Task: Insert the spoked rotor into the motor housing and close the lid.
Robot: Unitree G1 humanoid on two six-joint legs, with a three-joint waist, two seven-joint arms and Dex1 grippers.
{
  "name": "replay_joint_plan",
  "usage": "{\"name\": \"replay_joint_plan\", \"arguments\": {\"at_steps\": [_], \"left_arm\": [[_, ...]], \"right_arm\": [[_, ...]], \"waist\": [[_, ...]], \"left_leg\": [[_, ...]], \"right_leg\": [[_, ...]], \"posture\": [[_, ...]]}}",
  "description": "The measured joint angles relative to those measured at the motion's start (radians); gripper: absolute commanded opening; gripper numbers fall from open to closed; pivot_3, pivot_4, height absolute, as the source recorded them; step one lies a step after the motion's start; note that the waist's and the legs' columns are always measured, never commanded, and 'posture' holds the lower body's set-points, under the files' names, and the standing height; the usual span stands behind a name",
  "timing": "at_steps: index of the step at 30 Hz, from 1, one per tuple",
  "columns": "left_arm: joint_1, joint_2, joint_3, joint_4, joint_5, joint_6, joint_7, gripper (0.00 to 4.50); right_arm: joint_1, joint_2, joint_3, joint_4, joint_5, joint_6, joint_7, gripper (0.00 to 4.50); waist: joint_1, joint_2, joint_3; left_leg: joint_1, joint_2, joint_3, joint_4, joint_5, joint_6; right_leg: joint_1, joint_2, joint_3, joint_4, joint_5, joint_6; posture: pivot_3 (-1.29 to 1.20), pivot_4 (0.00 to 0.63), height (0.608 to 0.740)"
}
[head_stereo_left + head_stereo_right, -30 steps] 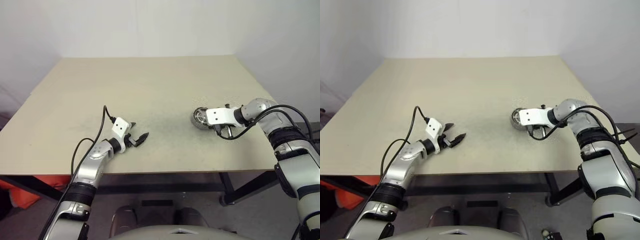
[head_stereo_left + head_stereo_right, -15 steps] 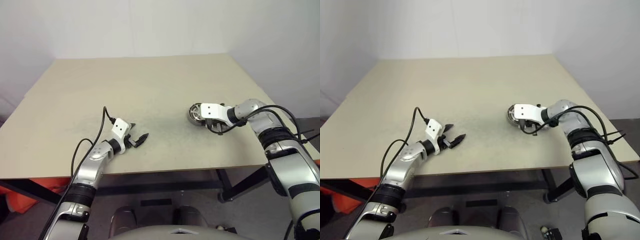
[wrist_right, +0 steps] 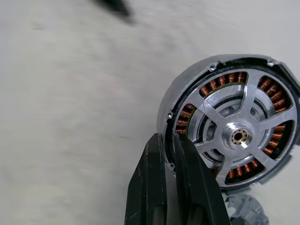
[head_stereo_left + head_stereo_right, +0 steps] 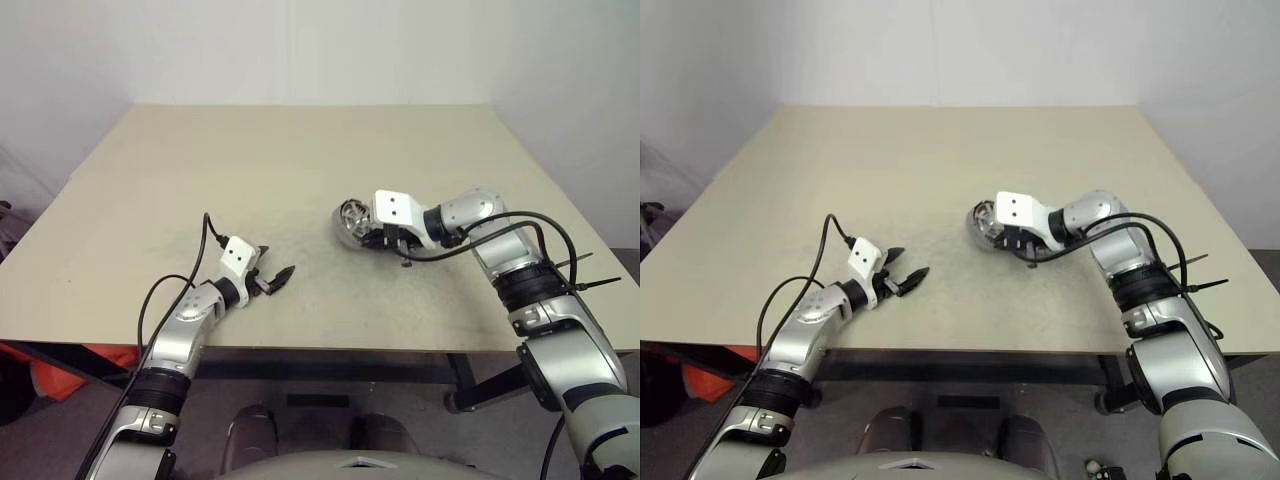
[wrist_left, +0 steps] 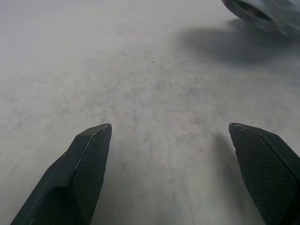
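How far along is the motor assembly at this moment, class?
Done, it seems: the spoked wheel sits inside the housing, over the copper coils. In hand: the right tool is shut on the housing's rim, holding it tilted off the table; the left tool hangs open, empty. Left: the lid, since the coils are uncovered.

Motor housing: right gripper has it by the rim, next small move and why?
Probably carry it on toward the open left gripper. The right gripper is pinched on the motor housing rim, holding it tilted above the table, and the left waits empty.
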Motion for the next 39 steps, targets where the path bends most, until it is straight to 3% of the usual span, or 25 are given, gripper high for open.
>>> {"name": "replay_joint_plan", "arguments": {"at_steps": [5, 16, 28, 33, 39], "left_arm": [[0.002, 0.008, 0.013, -0.001, 0.0, 0.0, 0.002, 4.25], [0.003, 0.007, 0.013, -0.006, 0.0, 0.003, 0.004, 4.25], [0.005, 0.007, 0.015, -0.009, 0.0, 0.004, 0.005, 4.25], [0.006, 0.007, 0.015, -0.009, 0.0, 0.004, 0.009, 4.25], [0.006, 0.007, 0.015, -0.009, 0.0, 0.004, 0.009, 4.25]], "right_arm": [[0.033, 0.019, 0.031, -0.068, 0.002, 0.026, 0.006, 0.02], [0.012, 0.08, 0.062, -0.019, -0.022, 0.023, -0.043, 0.02], [-0.054, 0.102, 0.123, 0.144, -0.109, -0.183, -0.089, 0.02], [-0.081, 0.098, 0.126, 0.171, -0.125, -0.252, -0.112, 1.6], [-0.071, 0.079, 0.114, 0.133, -0.113, -0.246, -0.113, 1.6]], "waist": [[-0.002, 0.0, 0.0], [-0.003, 0.0, 0.0], [-0.004, 0.0, 0.0], [-0.004, 0.0, 0.0], [-0.004, 0.0, 0.0]], "left_leg": [[0.004, 0.0, 0.0, 0.0, 0.003, -0.005], [0.005, -0.001, 0.0, -0.001, 0.003, -0.006], [0.005, -0.001, 0.0, -0.001, 0.003, -0.006], [0.005, -0.001, 0.0, -0.001, 0.003, -0.006], [0.005, -0.001, 0.0, -0.001, 0.003, -0.006]], "right_leg": [[0.001, 0.001, 0.001, 0.003, 0.0, 0.001], [0.002, 0.001, 0.002, 0.002, 0.001, 0.001], [0.002, 0.001, 0.002, 0.002, 0.001, 0.001], [0.002, 0.001, 0.002, 0.002, 0.001, 0.001], [0.003, 0.001, 0.002, 0.003, 0.001, 0.001]], "posture": [[0.0, 0.0, 0.74], [0.0, 0.0, 0.74], [0.0, 0.0, 0.74], [0.0, 0.0, 0.74], [0.0, 0.0, 0.74]]}}
